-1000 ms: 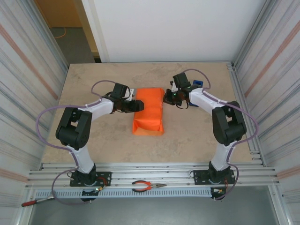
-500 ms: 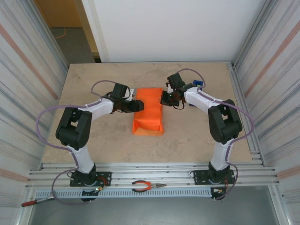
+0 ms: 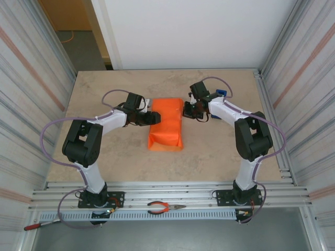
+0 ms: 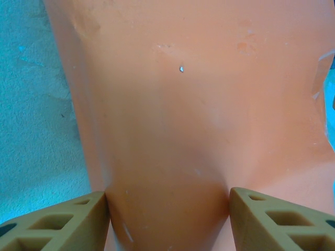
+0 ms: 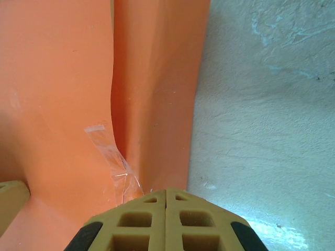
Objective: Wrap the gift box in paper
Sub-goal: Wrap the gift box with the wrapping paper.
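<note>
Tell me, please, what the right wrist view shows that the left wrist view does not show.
Right wrist view: the right fingers pressed together, a vertical fold in the bright orange matte paper, and a crinkled strip of clear tape across it. Left wrist view: the left fingers standing apart, the paper filling the gap and touching both. Both views: the orange paper beside a bare patch of the pale speckled tabletop.

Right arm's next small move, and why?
Probably nudge the shut right gripper onto the clear tape and press it flat. The strip looks partly lifted along the seam in the paper, just ahead of the fingertips, while the left gripper grips the opposite side.
</note>
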{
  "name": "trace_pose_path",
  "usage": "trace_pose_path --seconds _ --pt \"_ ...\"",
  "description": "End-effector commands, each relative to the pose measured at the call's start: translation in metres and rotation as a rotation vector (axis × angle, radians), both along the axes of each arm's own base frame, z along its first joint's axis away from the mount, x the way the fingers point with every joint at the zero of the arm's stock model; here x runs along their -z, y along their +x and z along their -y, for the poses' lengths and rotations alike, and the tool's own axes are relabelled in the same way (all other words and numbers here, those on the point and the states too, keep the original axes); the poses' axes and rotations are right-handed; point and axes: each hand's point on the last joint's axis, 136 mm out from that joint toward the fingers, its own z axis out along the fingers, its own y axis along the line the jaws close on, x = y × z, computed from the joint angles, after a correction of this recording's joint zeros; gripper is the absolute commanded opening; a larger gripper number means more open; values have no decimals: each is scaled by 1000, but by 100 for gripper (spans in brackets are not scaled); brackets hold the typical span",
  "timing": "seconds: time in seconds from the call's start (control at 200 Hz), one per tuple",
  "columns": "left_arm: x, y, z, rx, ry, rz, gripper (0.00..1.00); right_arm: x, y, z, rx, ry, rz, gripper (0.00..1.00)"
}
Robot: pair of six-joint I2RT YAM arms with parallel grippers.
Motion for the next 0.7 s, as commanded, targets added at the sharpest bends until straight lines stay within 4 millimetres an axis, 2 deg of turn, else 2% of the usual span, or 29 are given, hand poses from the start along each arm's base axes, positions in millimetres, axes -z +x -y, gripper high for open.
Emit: trace_pose_path --seconds 0.0,0.2,0.331,0.551,0.696 --pt "50 -37 -19 13 139 -166 61 6 -6 -5 -39 -25 -15 4" --pt "50 -37 -19 12 137 -167 61 18 -13 -19 -68 -16 -48 3" --pt "50 -37 -19 12 136 -166 60 17 -15 -19 -55 26 -66 3" --pt "44 -35 -16 14 118 -162 61 -4 -4 11 25 81 -36 3" --pt "34 -33 -11 18 88 -150 61 -28 10 14 52 159 11 4"
